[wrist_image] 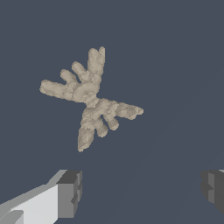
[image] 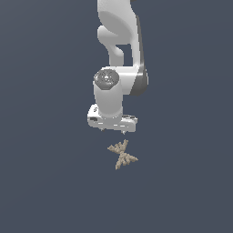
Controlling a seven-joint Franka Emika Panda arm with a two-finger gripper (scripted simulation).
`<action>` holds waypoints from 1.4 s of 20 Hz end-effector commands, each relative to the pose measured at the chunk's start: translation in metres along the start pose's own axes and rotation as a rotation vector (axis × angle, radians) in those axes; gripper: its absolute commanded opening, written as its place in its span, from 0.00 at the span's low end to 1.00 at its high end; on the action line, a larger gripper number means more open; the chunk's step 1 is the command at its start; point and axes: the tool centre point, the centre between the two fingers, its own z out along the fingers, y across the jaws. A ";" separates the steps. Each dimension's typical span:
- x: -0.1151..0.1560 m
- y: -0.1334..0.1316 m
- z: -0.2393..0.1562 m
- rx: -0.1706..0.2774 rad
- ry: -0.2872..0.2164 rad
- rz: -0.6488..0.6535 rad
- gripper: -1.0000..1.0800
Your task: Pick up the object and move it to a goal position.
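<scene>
In the wrist view the claw (wrist_image: 142, 192) stands spread wide and released, its two grey fingers (wrist_image: 70, 192) well apart with nothing between them. Beyond them the object (wrist_image: 91, 99) (tan, X-shaped, with rough bumpy arms) lies flat on the dark worktop (wrist_image: 175, 65). In the exterior view the claw (image: 113, 131) hovers just above the object (image: 122, 154), not touching it.

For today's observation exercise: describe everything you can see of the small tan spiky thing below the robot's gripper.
The spiky thing is tan-beige, rough and bumpy like coral, with knobbly arms spreading from a narrow middle in an X. It lies flat on the dark blue-grey floor, alone. The open gripper hangs above, off to one side of it; neither finger touches it.
</scene>
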 end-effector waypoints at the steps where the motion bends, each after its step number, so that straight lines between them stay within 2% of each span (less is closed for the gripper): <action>1: 0.009 -0.001 0.007 0.004 -0.002 0.031 1.00; 15: 0.073 -0.024 0.055 0.000 0.019 0.230 1.00; 28: 0.095 -0.045 0.072 -0.012 0.043 0.275 1.00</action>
